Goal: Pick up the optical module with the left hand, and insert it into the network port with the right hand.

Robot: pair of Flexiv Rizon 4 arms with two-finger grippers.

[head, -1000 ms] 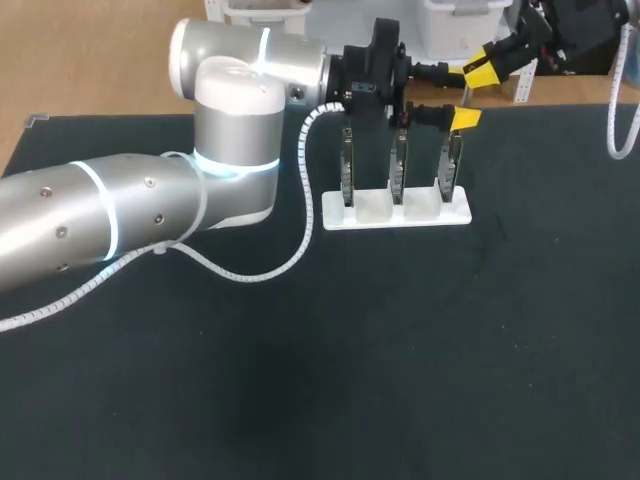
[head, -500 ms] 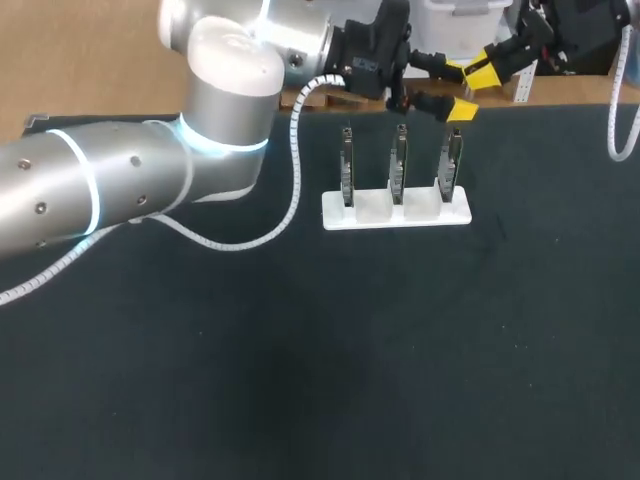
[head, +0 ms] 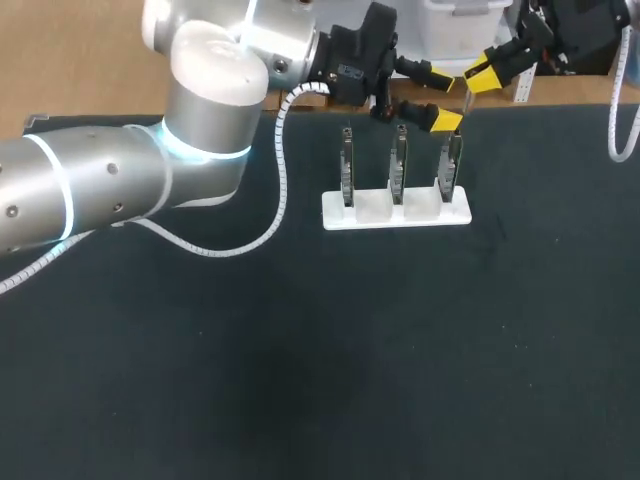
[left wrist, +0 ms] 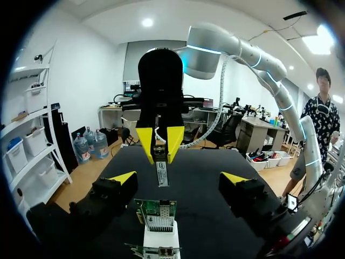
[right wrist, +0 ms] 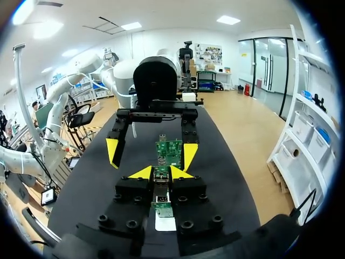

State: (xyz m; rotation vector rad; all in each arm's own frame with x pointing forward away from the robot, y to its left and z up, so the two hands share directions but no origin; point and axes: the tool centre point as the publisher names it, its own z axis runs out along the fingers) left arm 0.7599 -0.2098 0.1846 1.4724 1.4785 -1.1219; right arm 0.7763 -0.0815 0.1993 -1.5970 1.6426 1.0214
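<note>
Holding optical module (left wrist: 161, 172) clamped in my right tool (right wrist: 161, 172), just ahead of my left tool (left wrist: 178, 181), whose fingers are apart, network card (left wrist: 160, 213) between them on white stand (head: 395, 213). Risks: tools colliding at close quarters; tilted module jamming against card edge, tipping card.

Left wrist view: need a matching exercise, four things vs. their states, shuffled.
Things:
1. left gripper
2. right gripper
3. optical module
4. green circuit boards

States:
A. upright in the white stand
B. open, nothing between the fingers
C. shut
D. clamped between two yellow tips

Pairs: 1-B, 2-C, 3-D, 4-A
</note>
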